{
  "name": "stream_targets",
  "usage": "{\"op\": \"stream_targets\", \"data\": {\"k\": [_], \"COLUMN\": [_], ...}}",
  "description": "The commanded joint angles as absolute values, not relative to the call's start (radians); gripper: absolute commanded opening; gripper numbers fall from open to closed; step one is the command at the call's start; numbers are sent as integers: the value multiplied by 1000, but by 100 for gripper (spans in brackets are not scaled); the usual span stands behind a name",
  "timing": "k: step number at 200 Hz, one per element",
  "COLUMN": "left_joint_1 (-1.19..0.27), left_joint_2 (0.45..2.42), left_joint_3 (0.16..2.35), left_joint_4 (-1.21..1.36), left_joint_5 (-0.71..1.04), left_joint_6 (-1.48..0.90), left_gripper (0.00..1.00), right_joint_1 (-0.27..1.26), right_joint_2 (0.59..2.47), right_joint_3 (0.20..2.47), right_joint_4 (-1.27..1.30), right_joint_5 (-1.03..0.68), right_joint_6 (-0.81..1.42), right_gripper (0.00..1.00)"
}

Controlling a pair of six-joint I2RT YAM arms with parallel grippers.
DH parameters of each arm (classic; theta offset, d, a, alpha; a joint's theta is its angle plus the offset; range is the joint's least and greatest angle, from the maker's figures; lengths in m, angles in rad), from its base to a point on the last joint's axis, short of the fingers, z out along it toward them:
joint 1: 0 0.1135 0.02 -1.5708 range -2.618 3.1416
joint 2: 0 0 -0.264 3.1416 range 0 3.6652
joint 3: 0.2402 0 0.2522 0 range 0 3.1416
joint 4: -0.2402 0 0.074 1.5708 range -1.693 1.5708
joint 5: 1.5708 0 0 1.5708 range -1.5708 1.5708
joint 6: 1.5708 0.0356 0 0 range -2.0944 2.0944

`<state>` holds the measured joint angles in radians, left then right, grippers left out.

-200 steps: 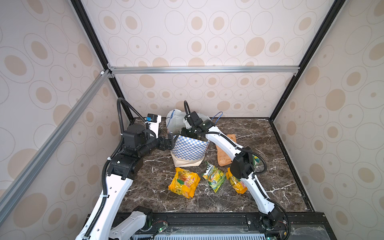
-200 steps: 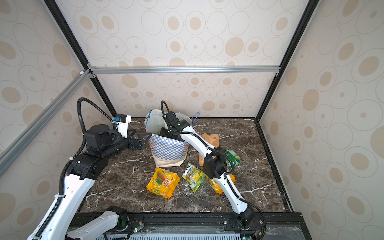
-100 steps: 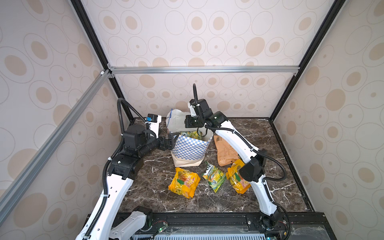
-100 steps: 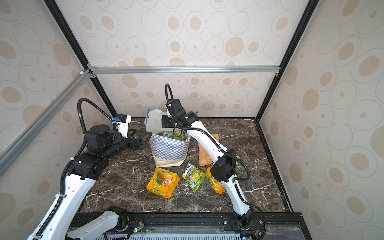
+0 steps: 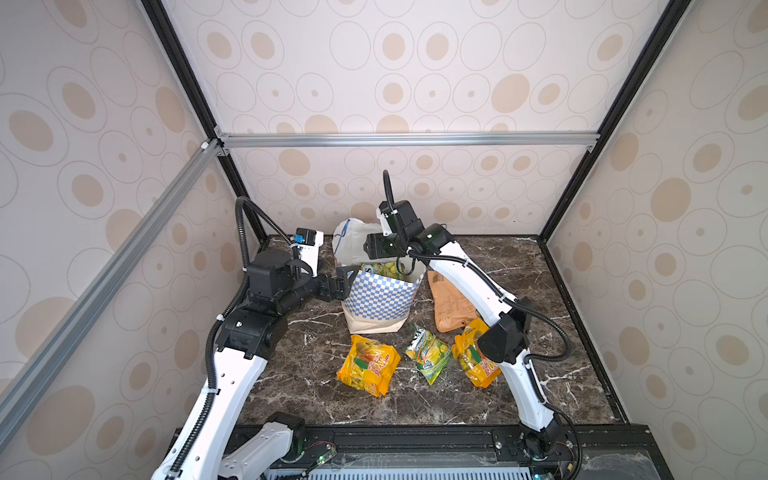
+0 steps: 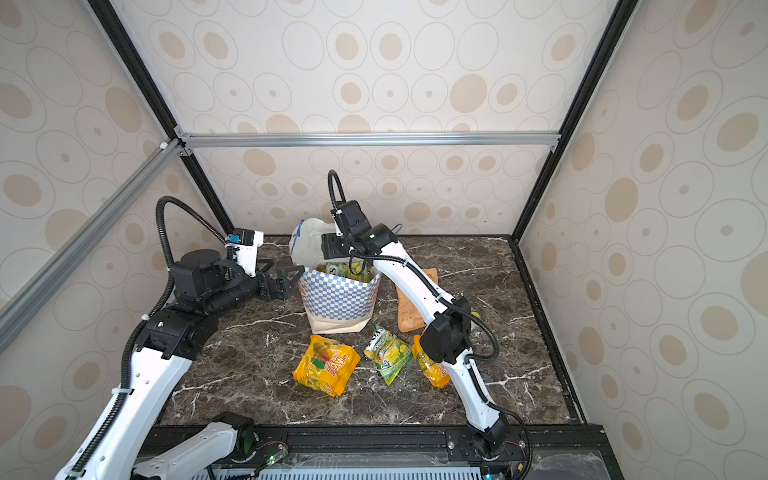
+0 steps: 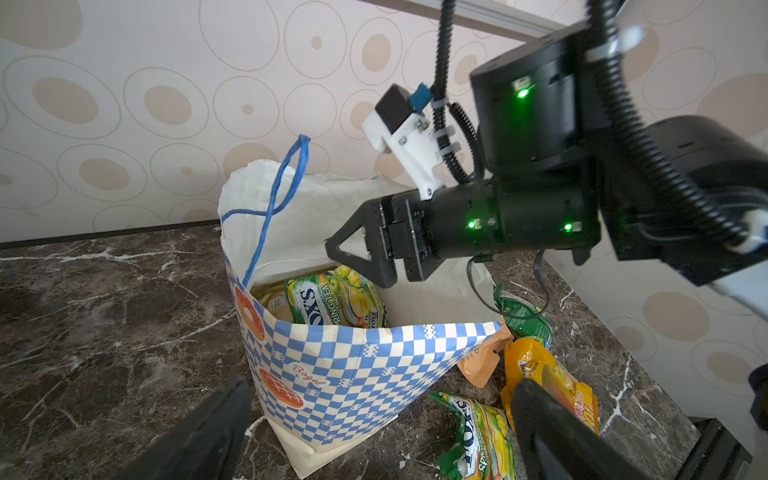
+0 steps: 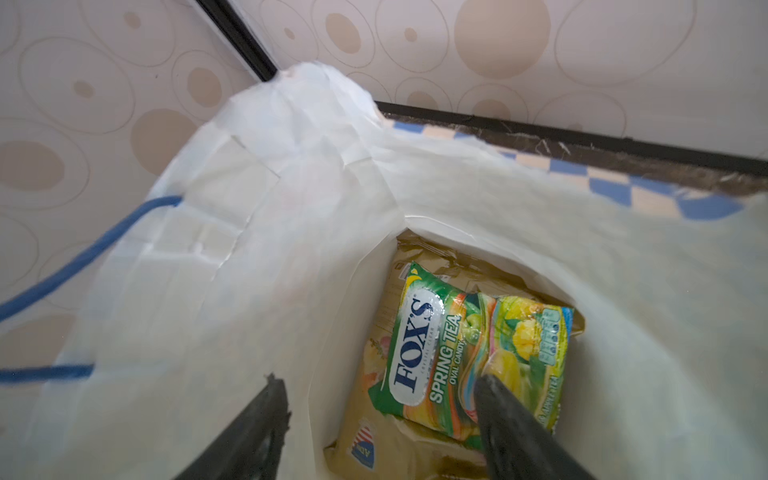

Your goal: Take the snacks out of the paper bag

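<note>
Paper bag (image 5: pixel 380 297): upright, rear centre of counter (image 5: pixel 291 386). Holds Fox's packet (image 8: pixel 457 361) atop gold-brown foil bag (image 8: pixel 374 453). Out on counter: yellow-orange packets (image 5: pixel 368 370) (image 5: pixel 473 365), green-yellow packet (image 5: pixel 428 351), tan pouch (image 5: pixel 446 305). Right gripper (image 8: pixel 378 380): jaws apart, empty, above bag mouth. Left gripper (image 6: pixel 284 270): wide apart, beside bag.

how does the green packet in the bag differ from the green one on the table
The bagged green packet lies in the paper bag on a gold-brown bag; the loose green packet lies on the table between two yellow-orange packets. The open right hand hangs over the bagged one, none over the loose one. Both are Fox's packets.
</note>
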<state>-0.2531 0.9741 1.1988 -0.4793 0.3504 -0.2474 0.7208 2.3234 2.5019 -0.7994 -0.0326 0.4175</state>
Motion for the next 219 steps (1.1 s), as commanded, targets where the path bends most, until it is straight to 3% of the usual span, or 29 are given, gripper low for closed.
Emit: {"op": "stream_targets", "data": {"k": [1,54,154,184,219], "left_joint_1": [-249,-250,-250,-250,-250], "left_joint_2": [957,959,955,949,945], "left_joint_3": [1201,1198,1186,1185,1175], "left_joint_4": [-462,-463,-459,-466,-458], "left_joint_5": [357,356,356,348,348], "left_joint_6": [-250,-250,-255,-249,-253], "left_gripper": [98,98,98,98,98], "right_joint_1": [728,727,767,768,773], "right_joint_2": [2399,2500,2686,2712,2715], "right_joint_3": [2507,2508,2510,2510,2510], "right_joint_4": [-849,-818,-814,-886,-951], "right_joint_5": [-63,-162,-264,-158,-53], "right_joint_6": [424,497,574,555,510], "right_gripper": [80,94,93,84,61]}}
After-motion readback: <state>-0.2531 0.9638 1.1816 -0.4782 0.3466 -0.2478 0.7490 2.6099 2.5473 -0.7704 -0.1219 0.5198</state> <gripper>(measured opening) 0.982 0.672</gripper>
